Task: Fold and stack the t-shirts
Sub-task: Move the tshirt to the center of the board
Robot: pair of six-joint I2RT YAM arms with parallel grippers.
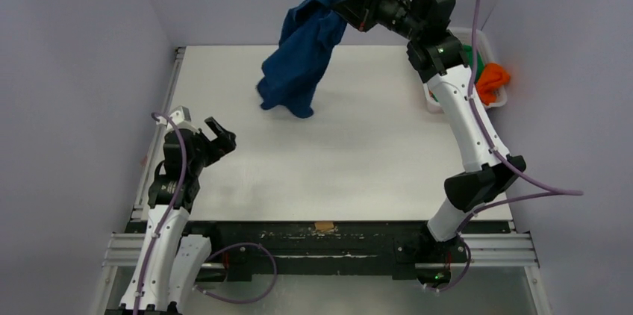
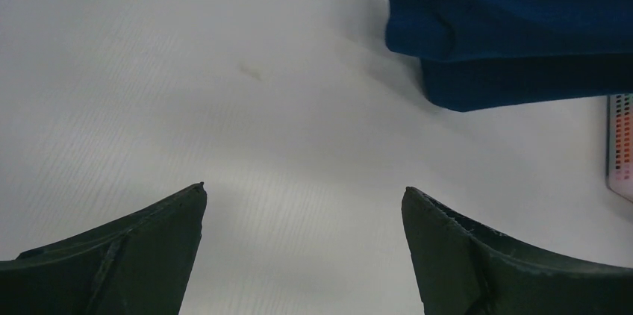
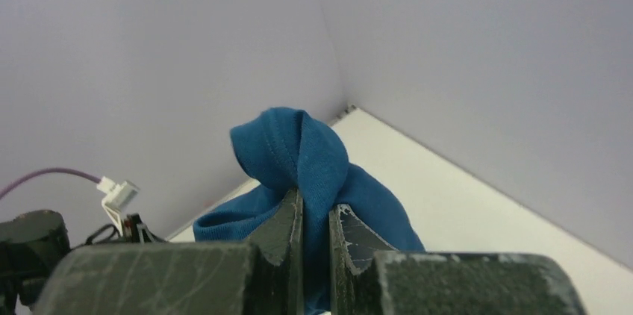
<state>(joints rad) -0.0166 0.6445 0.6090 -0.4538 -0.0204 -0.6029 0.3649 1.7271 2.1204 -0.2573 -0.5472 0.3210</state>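
A dark blue t-shirt hangs bunched over the far middle of the white table, its lower end just above the surface. My right gripper is raised high at the back and shut on a fold of that shirt. Cloth is pinched between its fingers. My left gripper stands open low over the table's near left, nothing between its fingertips. The blue shirt's hem shows ahead of it, to the right. A green t-shirt and an orange t-shirt lie in the basket.
A white lattice basket stands at the table's right edge, behind my right arm; its side shows in the left wrist view. Pale walls enclose the table on three sides. A small tan tag sits on the near rail.
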